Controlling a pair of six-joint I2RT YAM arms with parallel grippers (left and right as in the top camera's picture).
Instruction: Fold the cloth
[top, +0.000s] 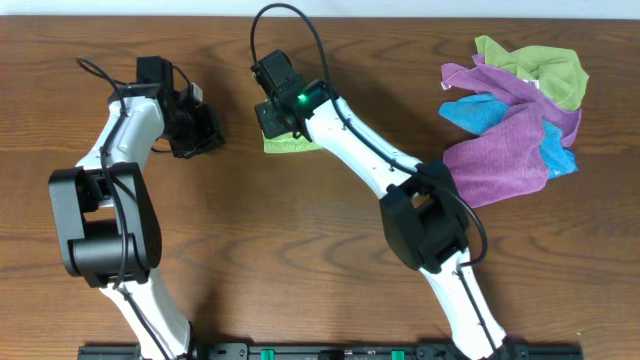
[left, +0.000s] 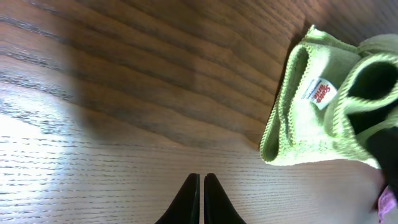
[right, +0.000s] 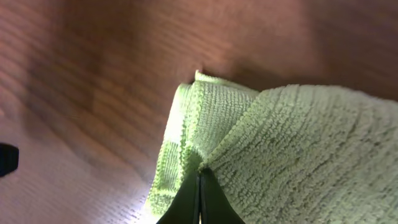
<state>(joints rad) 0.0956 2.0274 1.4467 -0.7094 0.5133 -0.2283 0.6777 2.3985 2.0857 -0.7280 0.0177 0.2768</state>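
A small folded light-green cloth (top: 288, 143) lies on the wooden table near the middle back. My right gripper (top: 278, 112) sits over it, shut on a fold of the cloth (right: 200, 169). In the left wrist view the same cloth (left: 314, 112) shows at the right with a white label, partly under the right gripper. My left gripper (left: 201, 177) is shut and empty over bare wood, left of the cloth (top: 205, 128).
A heap of loose cloths (top: 515, 115), purple, blue and green, lies at the back right of the table (top: 300, 250).
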